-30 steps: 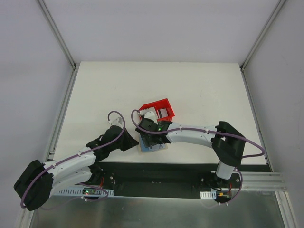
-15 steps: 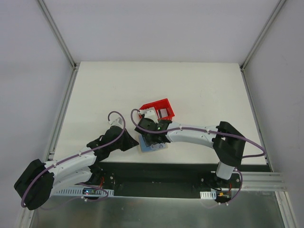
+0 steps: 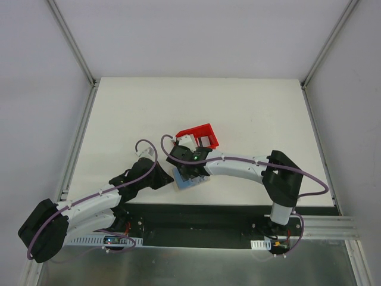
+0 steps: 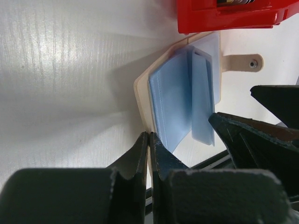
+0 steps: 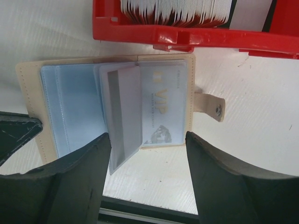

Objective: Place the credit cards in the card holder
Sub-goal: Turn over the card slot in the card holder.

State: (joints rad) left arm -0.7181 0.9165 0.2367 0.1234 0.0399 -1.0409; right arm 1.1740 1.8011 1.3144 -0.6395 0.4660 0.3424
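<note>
Right wrist view: the holder (image 5: 70, 107) lies open just near of the bin (image 5: 140, 33), one card (image 5: 161, 107) sleeved. The right gripper (image 5: 147, 140) hangs spread above it; the left gripper (image 4: 148, 140), pressed together, sits at its left edge.

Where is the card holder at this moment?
Top view: the card holder lies open on the near side of the red bin, left gripper at its left edge, right gripper above it.
</note>
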